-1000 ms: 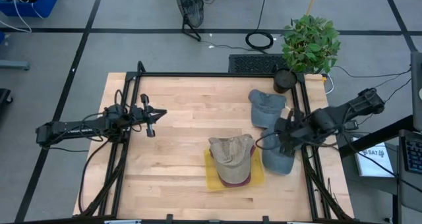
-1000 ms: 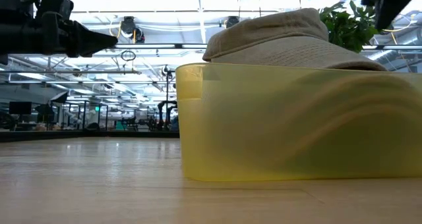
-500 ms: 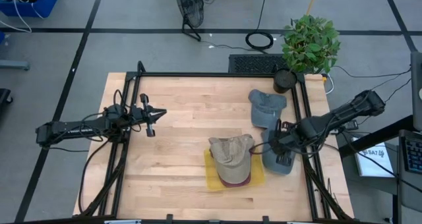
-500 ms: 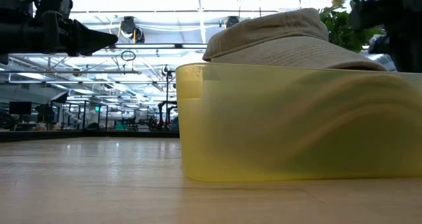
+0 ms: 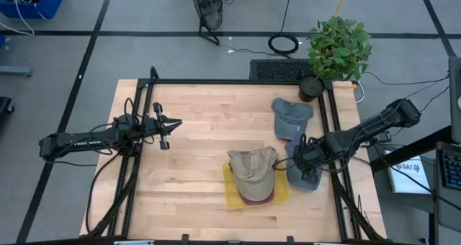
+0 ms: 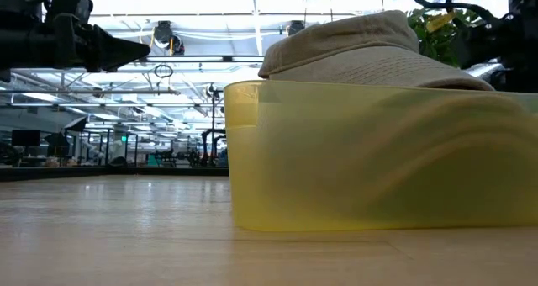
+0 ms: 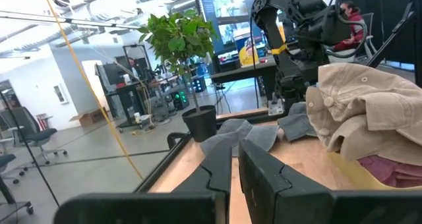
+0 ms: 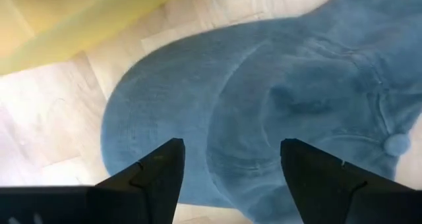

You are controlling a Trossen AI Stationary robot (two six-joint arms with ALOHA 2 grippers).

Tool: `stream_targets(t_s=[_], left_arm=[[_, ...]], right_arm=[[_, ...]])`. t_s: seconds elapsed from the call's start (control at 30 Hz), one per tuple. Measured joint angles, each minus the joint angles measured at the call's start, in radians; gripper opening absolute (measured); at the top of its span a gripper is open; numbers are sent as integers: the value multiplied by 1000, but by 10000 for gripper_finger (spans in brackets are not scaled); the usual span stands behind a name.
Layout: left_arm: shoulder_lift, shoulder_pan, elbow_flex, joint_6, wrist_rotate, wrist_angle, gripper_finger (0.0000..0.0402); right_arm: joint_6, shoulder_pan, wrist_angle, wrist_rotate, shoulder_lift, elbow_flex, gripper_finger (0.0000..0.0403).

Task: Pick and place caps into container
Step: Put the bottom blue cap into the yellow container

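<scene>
Grey-blue fabric cap lies on the wooden surface just beside the yellow plastic tray. Right end effector has dropped over it with fingers newly spread, ready to grasp; left end effector waits, pinched together.

No legible txt — floor sheet print perhaps "BAT", unclear.
</scene>
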Motion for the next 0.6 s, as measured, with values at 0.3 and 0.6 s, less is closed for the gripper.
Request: stream_targets(t_s=[0.3, 0.6], left_arm=[[0, 0, 0, 0, 0, 0, 37], [0, 0, 0, -4, 0, -1, 37]], right_arm=[[44, 0, 13, 3, 0, -82, 233], [46, -1, 183, -33, -2, -202, 224]])
